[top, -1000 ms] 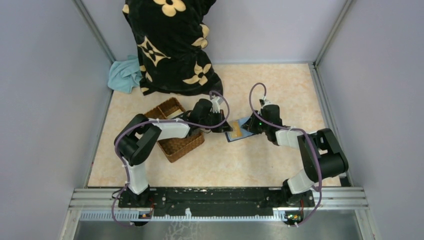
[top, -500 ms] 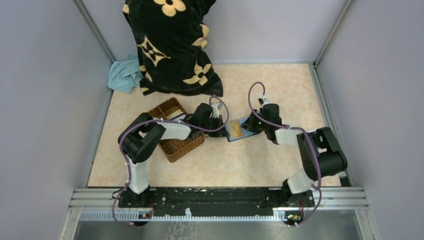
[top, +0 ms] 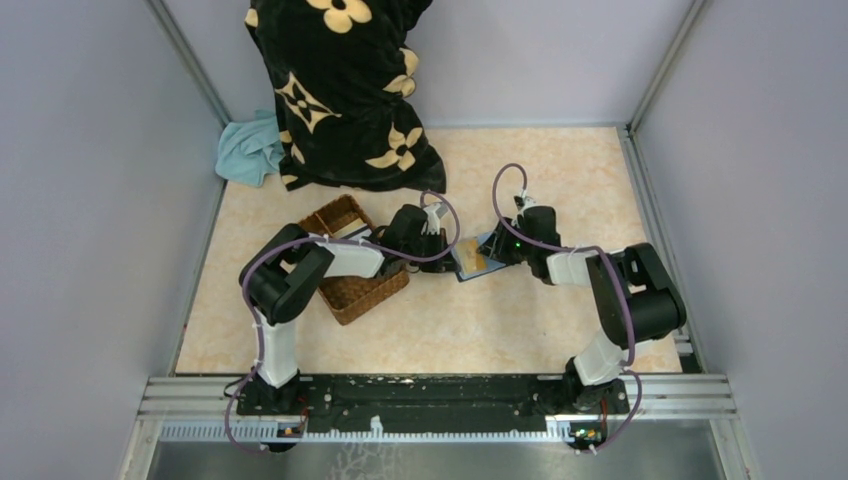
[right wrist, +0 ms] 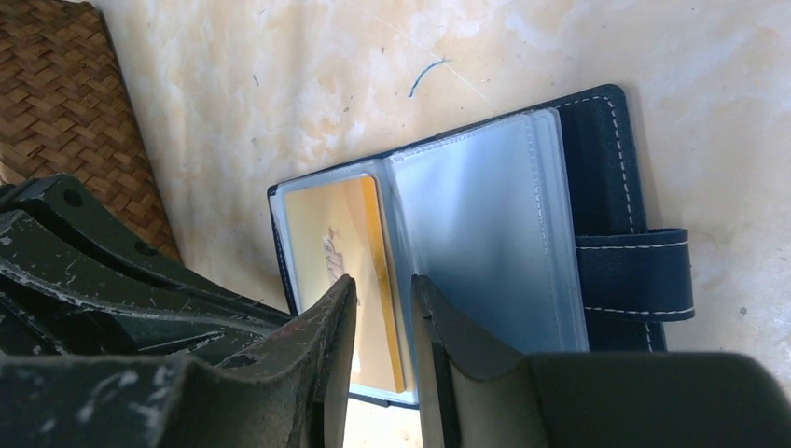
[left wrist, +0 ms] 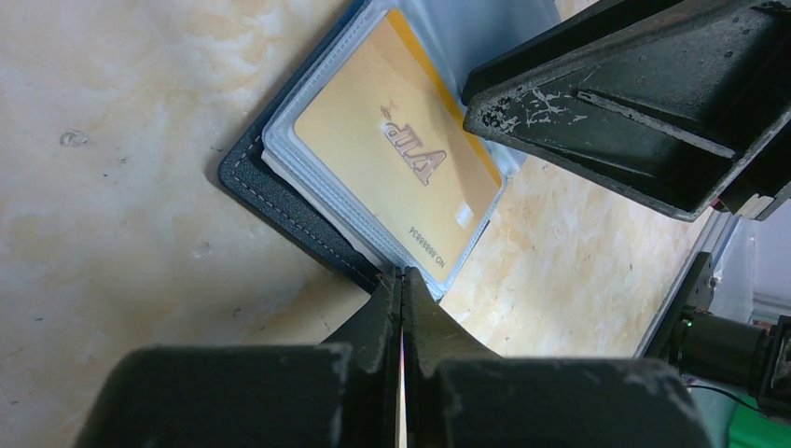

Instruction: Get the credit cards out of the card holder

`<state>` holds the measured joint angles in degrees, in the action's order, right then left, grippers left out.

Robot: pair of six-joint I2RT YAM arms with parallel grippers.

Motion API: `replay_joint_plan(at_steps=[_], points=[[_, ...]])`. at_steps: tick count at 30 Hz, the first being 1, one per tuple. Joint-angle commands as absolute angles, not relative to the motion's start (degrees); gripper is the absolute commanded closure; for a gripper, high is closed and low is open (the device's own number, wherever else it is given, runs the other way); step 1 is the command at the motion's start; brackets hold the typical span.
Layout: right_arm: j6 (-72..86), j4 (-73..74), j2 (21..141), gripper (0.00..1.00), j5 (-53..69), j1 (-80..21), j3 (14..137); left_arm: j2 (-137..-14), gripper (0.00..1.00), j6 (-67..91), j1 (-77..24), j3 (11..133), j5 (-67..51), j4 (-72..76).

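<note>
Top external view: the bench (top: pixel 520 320) carries a big black flowered cloth (top: pixel 340 90) at back left, a brown wicker basket (top: pixel 355 290) left of centre under the left arm, and a small teal cloth (top: pixel 248 150) beside the black one. Both arms reach to mid-bench and meet over the card holder (top: pixel 472 260), which lies open and flat just right of the basket. Left claw (left wrist: pixel 402 280) is fully closed, tips touching the holder's near edge; can't tell if it pinches a sleeve or only pins the cover. Right claw (right wrist: pixel 382 294) is partly open, hangs over the middle fold, nothing between its jaws. The inside of the holder is a stack of clear plastic sleeves (right wrist: pixel 476 233); those on the strap side look empty. One gold credit card (left wrist: pixel 396 154) sits in the top sleeve on the other side, so not out yet. A darker gold strip along its long edge may be a second card, can't confirm. The strap (right wrist: pixel 634 275) lies loose on the bench. Handling guess: the card is light, thin, stiff and slick, and the sleeve is soft with some drag on it. Best grip is probably across the card's faces at whichever edge shows at the sleeve mouth, then pull straight along the sleeve. The holder is light and will slide unless it's held down.
</note>
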<state>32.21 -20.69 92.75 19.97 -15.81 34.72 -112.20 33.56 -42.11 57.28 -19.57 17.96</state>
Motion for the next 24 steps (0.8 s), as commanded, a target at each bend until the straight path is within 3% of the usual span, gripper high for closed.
replay_joint_plan(at_steps=[1, 24], points=[[32.78, -23.45, 93.76, 0.72, 23.34, -15.54, 35.30, -115.49, 1.00, 32.08, -41.84, 57.98, -17.98, 15.38], [34.76, -27.27, 91.07, 0.79, 30.79, -16.64, 32.78, -116.57, 1.00, 32.62, -41.57, 58.45, -19.03, 15.38]])
